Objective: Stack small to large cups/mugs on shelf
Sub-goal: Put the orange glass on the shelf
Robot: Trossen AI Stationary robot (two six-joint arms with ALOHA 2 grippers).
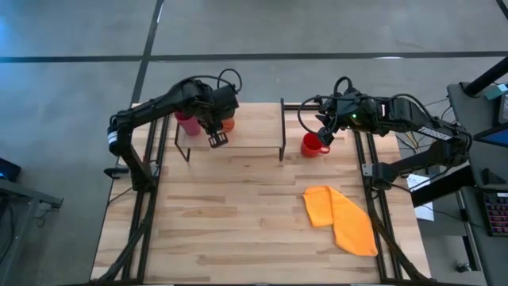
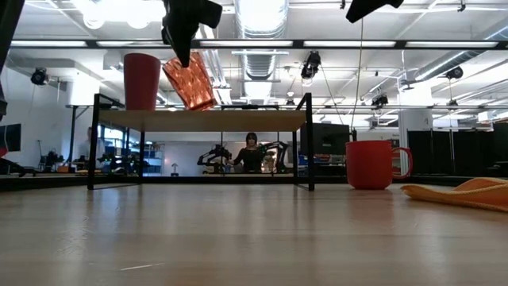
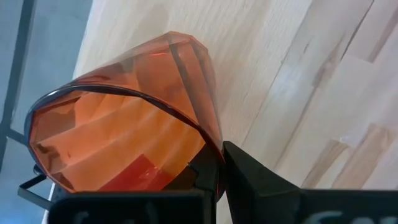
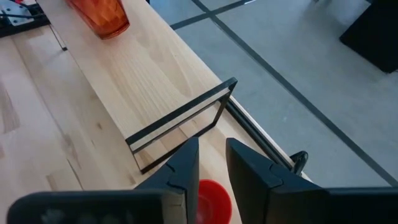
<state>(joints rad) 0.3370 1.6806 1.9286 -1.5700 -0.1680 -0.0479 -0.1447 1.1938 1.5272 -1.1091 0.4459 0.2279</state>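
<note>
The pink tumbler (image 1: 187, 124) stands upright on its base at the left end of the shelf (image 1: 255, 121); it also shows in the low view (image 2: 142, 81). My left gripper (image 1: 220, 129) is shut on the orange ribbed cup (image 2: 190, 82) just right of the tumbler, over the shelf top (image 2: 238, 119). The red mug (image 1: 311, 144) stands on the table right of the shelf, its handle (image 2: 405, 162) pointing away from the shelf. My right gripper (image 4: 211, 168) hangs above the mug, clear of it, with its fingers a little apart and empty. My left gripper holds the orange cup by its wall at the rim (image 3: 208, 146), one finger (image 3: 255, 180) outside and the other inside the cup. It comes from above, pointing down. The cup is tilted, its mouth up and leaning toward the tumbler, its base (image 2: 203, 103) at the shelf top; whether it touches, I cannot tell.
An orange cloth (image 1: 340, 218) lies crumpled on the table's near right part. The shelf's black wire legs (image 2: 308, 143) stand at each end of the plank. The right half of the plank (image 4: 143, 81) is bare. A person shows far behind the table (image 2: 252, 151).
</note>
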